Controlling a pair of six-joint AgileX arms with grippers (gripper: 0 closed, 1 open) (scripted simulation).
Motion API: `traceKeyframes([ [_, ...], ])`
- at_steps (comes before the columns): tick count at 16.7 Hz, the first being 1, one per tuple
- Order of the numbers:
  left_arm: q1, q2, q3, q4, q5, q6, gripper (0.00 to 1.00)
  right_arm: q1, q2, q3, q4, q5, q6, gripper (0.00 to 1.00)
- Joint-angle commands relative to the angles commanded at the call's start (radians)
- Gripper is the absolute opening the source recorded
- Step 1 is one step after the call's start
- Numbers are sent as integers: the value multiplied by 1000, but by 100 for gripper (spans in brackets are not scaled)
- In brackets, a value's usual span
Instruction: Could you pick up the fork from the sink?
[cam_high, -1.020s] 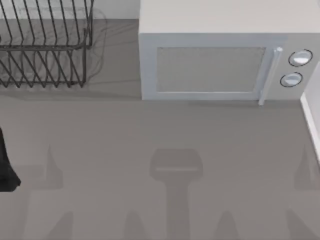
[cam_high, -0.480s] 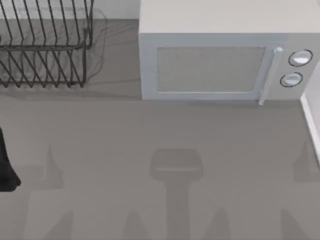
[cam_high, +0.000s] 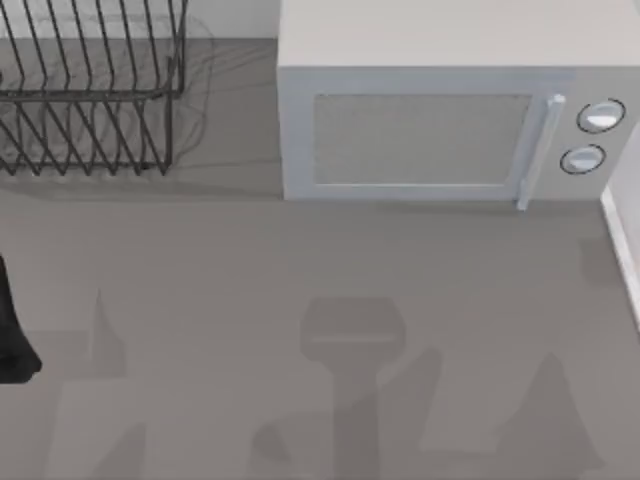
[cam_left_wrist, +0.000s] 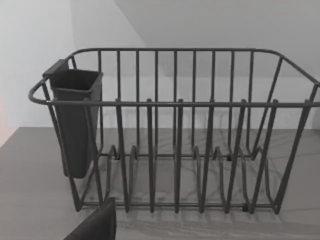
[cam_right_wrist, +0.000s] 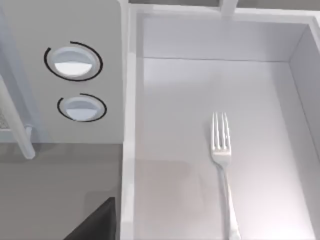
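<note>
obstacles: microwave (cam_high: 440, 120) at table's far middle-right, wire dish rack (cam_high: 90, 90) at far left with dark cup (cam_left_wrist: 75, 120) on its end | free: grey counter (cam_high: 300, 260) in front | sink (cam_right_wrist: 131, 125): open-topped beside microwave, fork (cam_right_wrist: 222, 165) flat on floor, clear of walls

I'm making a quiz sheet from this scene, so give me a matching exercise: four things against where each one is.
Things:
1. fork
2. round knobs
3. dark cup
4. dish rack

Places:
A. hung on the rack's end wall
B. lying flat in the white sink
C. top view's left, beside the microwave
D. microwave's front, right of its door

Pairs: 1-B, 2-D, 3-A, 4-C
</note>
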Motion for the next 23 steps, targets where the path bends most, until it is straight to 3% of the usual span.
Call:
traceKeyframes([
  [14,0,0,0,0,0,0,100,-128,1301,1134,-682,2,-115,100],
  [18,0,0,0,0,0,0,100,-146,1491,1300,-782,3,-132,100],
  [23,0,0,0,0,0,0,100,-150,1532,1336,-803,3,-135,100],
])
